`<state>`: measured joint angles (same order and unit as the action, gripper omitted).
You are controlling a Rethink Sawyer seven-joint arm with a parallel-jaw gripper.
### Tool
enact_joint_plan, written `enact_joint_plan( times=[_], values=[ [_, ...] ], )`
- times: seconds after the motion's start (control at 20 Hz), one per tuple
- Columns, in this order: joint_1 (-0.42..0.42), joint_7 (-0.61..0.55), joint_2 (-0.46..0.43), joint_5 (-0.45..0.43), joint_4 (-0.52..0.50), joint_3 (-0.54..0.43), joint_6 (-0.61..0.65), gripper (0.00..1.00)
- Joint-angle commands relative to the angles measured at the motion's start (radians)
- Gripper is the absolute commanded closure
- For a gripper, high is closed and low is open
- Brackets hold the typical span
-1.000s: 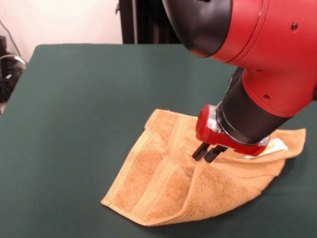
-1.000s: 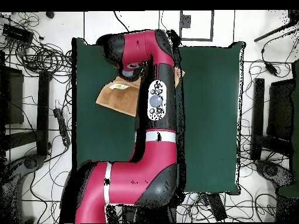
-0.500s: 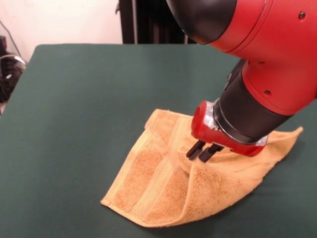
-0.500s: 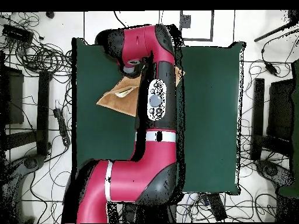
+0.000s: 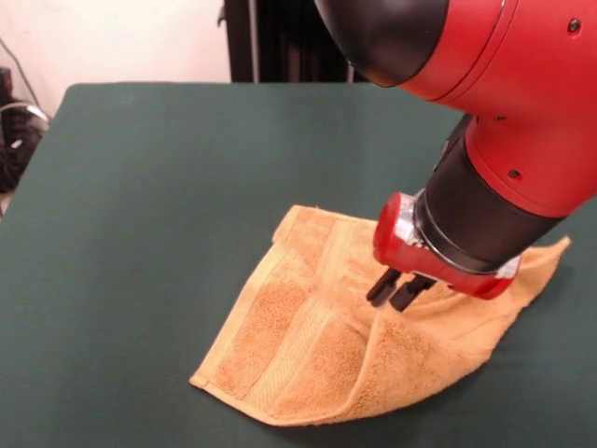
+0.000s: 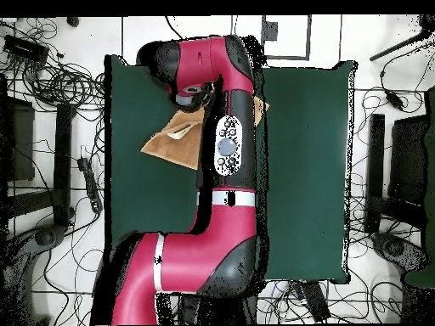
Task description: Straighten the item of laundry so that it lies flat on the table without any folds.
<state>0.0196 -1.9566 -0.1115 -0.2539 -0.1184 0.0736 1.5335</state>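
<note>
Towel (image 5: 373, 345), orange-yellow and folded over itself, lies on the green table (image 5: 159, 187) directly beneath the gripper (image 5: 398, 290), spreading out from it toward the table's near edge. The gripper's two dark fingers (image 5: 382, 286) stand narrow, nearly together, their tips at a raised ridge of cloth; whether they pinch that ridge or only touch it cannot be told. The terry cloth looks soft, light and limp, likely to drape and drag rather than slide stiffly, and unlikely to be harmed by a firm pinch. A free corner or the edge of the upper folded layer seems the best hold, so that the layer can be peeled back and drawn flat. The front view shows the fingers, the woven band stripes and the fold lines running out from the gripper. The overhead view hides the gripper under the red arm (image 6: 223, 144), yet shows the towel (image 6: 174, 144) protruding on both sides of the arm and how much bare table (image 6: 306, 170) surrounds it.
</note>
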Motion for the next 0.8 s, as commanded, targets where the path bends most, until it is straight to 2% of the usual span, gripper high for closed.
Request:
enact_joint_plan(
  times=[0.05, 0.4, 0.8],
  values=[
    [0.016, -0.243, -0.010, 0.097, -0.095, -0.141, -0.015, 1.00],
    [-0.002, -0.168, -0.018, 0.181, -0.099, -0.204, -0.040, 1.00],
    [-0.014, -0.191, -0.023, 0.230, -0.092, -0.249, -0.091, 1.00]
  ],
)
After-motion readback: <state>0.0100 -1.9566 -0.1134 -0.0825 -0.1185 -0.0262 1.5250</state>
